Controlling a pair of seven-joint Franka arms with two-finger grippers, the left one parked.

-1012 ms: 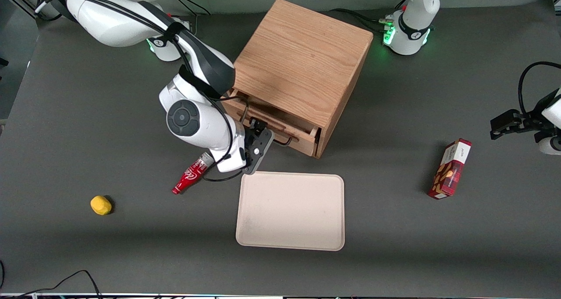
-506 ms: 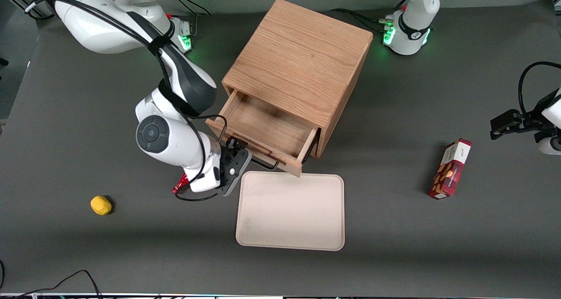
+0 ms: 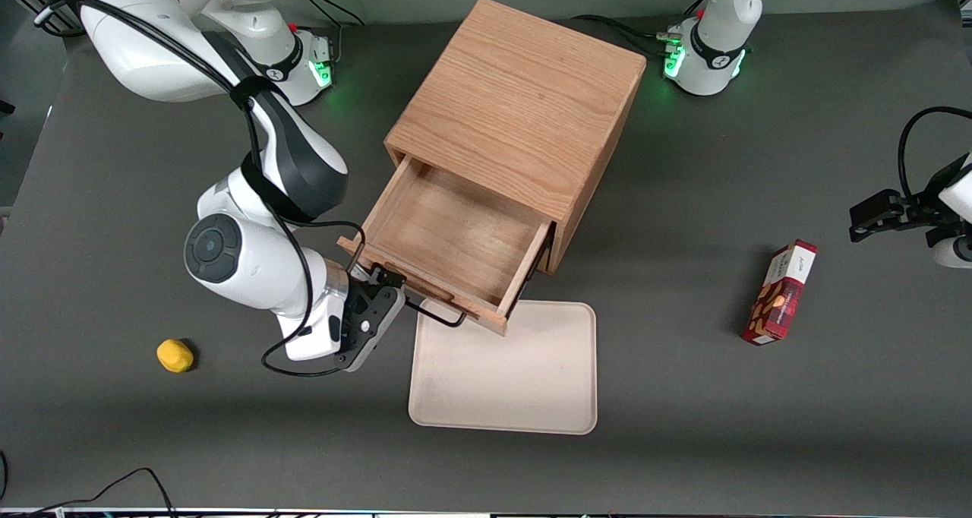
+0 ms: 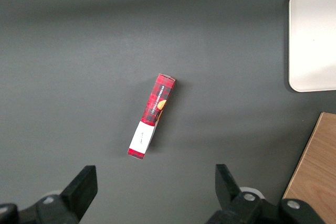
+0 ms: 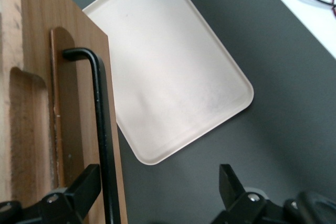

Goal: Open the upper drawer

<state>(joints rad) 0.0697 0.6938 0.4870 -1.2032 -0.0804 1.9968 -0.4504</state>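
The wooden cabinet (image 3: 516, 100) stands mid-table. Its upper drawer (image 3: 456, 237) is pulled far out, with its empty inside showing. The drawer front overhangs the edge of the tray. The thin black bar handle (image 3: 434, 314) runs along the drawer front and also shows in the right wrist view (image 5: 102, 129). My right gripper (image 3: 386, 294) is at the handle's end, at drawer-front height. In the right wrist view the gripper (image 5: 157, 182) is open. The bar lies just inside one finger (image 5: 84, 184), and the other finger stands well apart from it. The lower drawer is hidden beneath the upper one.
A beige tray (image 3: 505, 381) lies on the table in front of the cabinet, nearer the camera, and shows in the right wrist view (image 5: 173, 77). A yellow lump (image 3: 175, 355) lies toward the working arm's end. A red box (image 3: 781, 292) lies toward the parked arm's end.
The upper drawer has slid from nearly closed to far out, toward the camera. My right arm moved with the handle. The red bottle seen earlier is now hidden under the arm.
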